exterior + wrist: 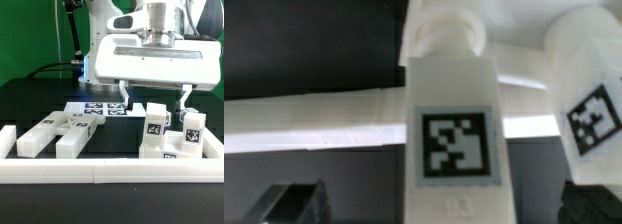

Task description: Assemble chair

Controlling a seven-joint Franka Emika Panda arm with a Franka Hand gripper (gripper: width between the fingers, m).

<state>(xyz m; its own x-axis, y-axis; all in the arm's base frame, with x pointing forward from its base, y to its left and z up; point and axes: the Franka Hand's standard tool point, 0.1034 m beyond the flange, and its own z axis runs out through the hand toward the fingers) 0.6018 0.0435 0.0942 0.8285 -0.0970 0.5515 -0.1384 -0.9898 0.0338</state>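
Observation:
My gripper (153,100) hangs open over the chair parts at the exterior view's right. Its two fingers (122,95) stand either side of an upright white block (155,120) with a black-and-white tag, and touch nothing. In the wrist view a long white bar (455,120) with a tag runs between the dark fingertips (288,203), with a gap on each side of it; the gripper (441,205) holds nothing. A second tagged part (594,115) stands close beside the bar. More tagged blocks (190,126) stand to the right, and several white bars (52,135) lie at the left.
The marker board (95,110) lies flat behind the parts. A long white border rail (110,172) runs along the front, with a short rail piece (8,140) at the left. The rail (313,120) also crosses the wrist view behind the bar.

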